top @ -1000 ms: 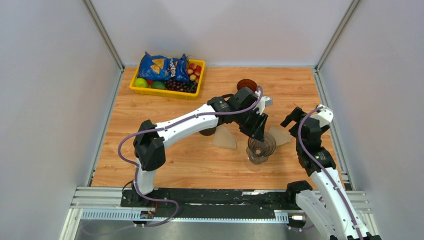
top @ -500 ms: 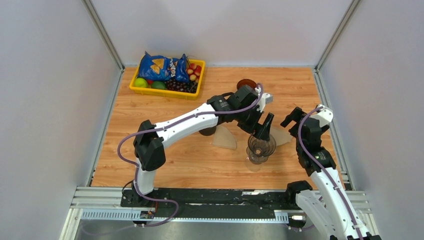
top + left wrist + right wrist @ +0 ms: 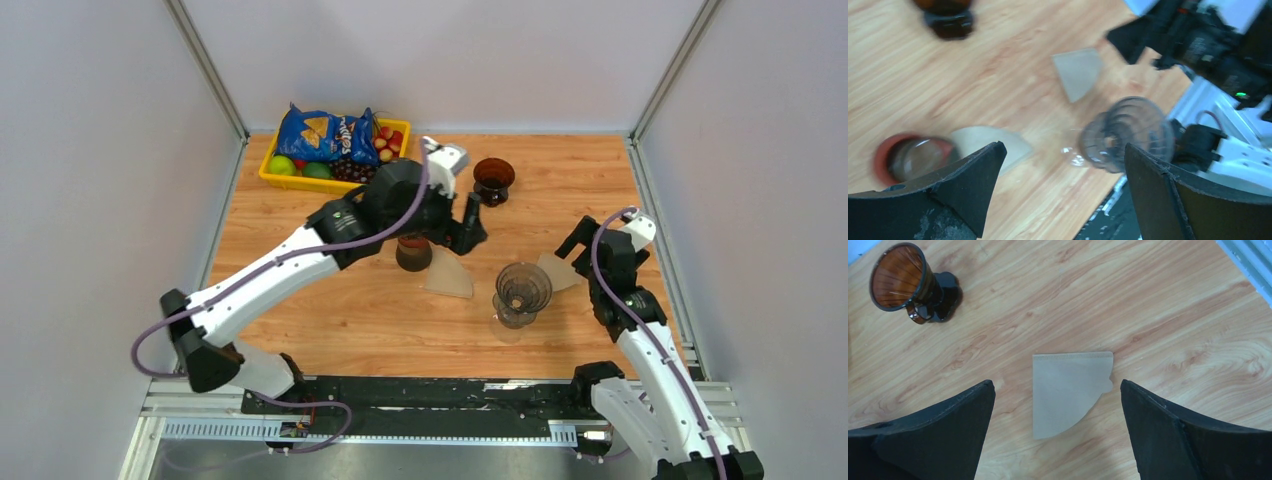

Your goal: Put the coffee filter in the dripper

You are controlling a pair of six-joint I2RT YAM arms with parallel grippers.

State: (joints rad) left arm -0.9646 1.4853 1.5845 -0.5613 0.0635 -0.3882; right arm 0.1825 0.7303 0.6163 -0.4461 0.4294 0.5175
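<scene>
1. Starting with the coffee filter (image 3: 1068,390) — lying flat on the worktop (image 3: 1173,300), folded into a fan shape, not picked up yet. Sits just to the right of the clear dripper (image 3: 522,292) in the top view, near it but not touching.
2. Worth noting a second filter (image 3: 450,275), flat on the other side of that dripper and right beside a brown cup (image 3: 413,252). Probably fine to use either.
3. Plenty to go wrong from here. Thin paper flush on wood, so likely to slide or crumple instead of lifting if pinched straight down. Might also go in folded shut and just perch on the rim rather than seat properly. Could tip the dripper on the way in too, since it looks light and top-heavy.
4. Right hand (image 3: 1057,385): spread wide, hanging directly over the filter with a finger on either side. Touching nothing, holding nothing.
5. Left hand (image 3: 1063,150): also wide open and empty — up off the worktop, looking down on the second filter and the clear dripper.
6. Further out: a brown dripper (image 3: 493,180) toward the back, plus a yellow tray (image 3: 320,186) of snacks and fruit in the far left corner. Well apart from the action.
</scene>
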